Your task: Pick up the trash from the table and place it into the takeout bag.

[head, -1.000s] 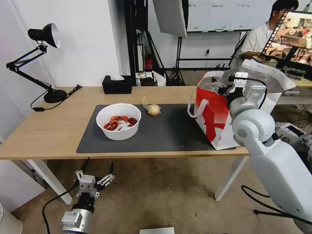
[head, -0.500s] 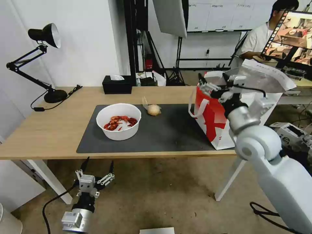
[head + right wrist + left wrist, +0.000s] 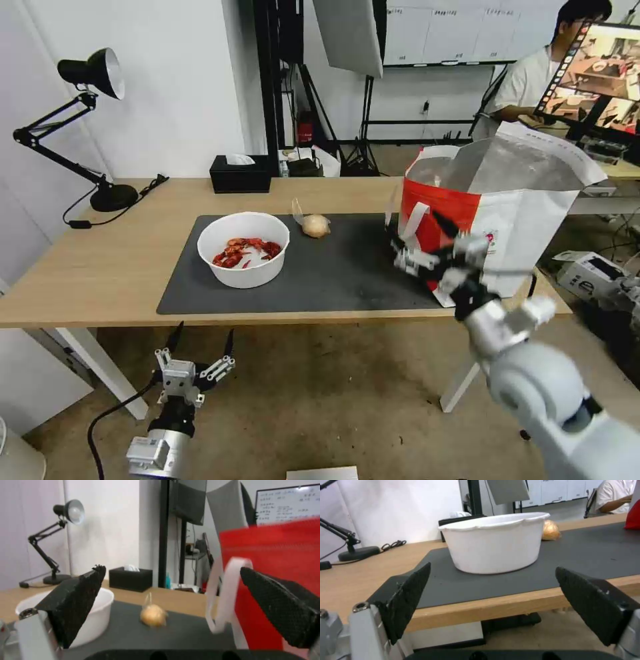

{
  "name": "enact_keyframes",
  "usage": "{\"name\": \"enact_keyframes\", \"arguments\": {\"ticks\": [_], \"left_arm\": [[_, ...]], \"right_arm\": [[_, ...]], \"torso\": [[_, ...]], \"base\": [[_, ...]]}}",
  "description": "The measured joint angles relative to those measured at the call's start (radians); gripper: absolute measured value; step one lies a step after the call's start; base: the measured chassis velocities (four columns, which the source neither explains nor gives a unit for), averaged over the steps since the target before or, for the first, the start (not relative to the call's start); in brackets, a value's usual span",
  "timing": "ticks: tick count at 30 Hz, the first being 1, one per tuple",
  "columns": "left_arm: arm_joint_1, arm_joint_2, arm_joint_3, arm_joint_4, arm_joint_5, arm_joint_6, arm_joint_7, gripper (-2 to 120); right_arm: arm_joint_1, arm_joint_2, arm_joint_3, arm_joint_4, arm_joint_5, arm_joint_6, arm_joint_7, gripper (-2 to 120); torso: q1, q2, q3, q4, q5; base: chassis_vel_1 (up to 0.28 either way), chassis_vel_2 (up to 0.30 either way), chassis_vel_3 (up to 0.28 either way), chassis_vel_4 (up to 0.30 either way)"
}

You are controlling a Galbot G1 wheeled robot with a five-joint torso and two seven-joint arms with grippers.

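On the table (image 3: pixel 100 267), two pieces of trash lie on the dark mat (image 3: pixel 347 273): a white bowl (image 3: pixel 243 257) of red crayfish shells and a clear bag with a yellowish bun (image 3: pixel 315 225). The red-and-white takeout bag (image 3: pixel 507 213) stands open at the mat's right end. My right gripper (image 3: pixel 419 245) hovers open and empty just in front of the bag's left side, facing the bun (image 3: pixel 153 615) and the bowl (image 3: pixel 96 620). My left gripper (image 3: pixel 200 343) is held open in front of the table's front edge, level with the bowl (image 3: pixel 495 542).
A black tissue box (image 3: pixel 240 173) and a black desk lamp (image 3: pixel 87 73) stand at the table's back left. The bag's white loop handle (image 3: pixel 226 597) hangs close to my right gripper's finger. A person sits at a monitor behind the bag.
My right arm has come down from the bag's mouth to a spot low in front of the bag's left side. The left arm, bowl and bun are unmoved.
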Motion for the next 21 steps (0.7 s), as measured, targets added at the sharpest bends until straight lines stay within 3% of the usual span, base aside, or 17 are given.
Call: {"name": "enact_keyframes", "arguments": {"ticks": [9, 21], "left_arm": [[-0.001, -0.006, 0.014, 0.016, 0.022, 0.0, 0.003, 100], [0.004, -0.012, 0.012, 0.023, 0.034, 0.003, 0.001, 100]], "right_arm": [[-0.166, 0.095, -0.033, -0.123, -0.147, 0.135, 0.009, 100], [-0.174, 0.134, -0.095, -0.154, -0.209, 0.118, 0.101, 100]], "torso": [[0.0, 0.0, 0.0, -0.0001, 0.0001], [0.0, 0.0, 0.0, 0.0, 0.0]], "base": [[0.0, 0.0, 0.0, 0.0], [0.0, 0.0, 0.0, 0.0]]}}
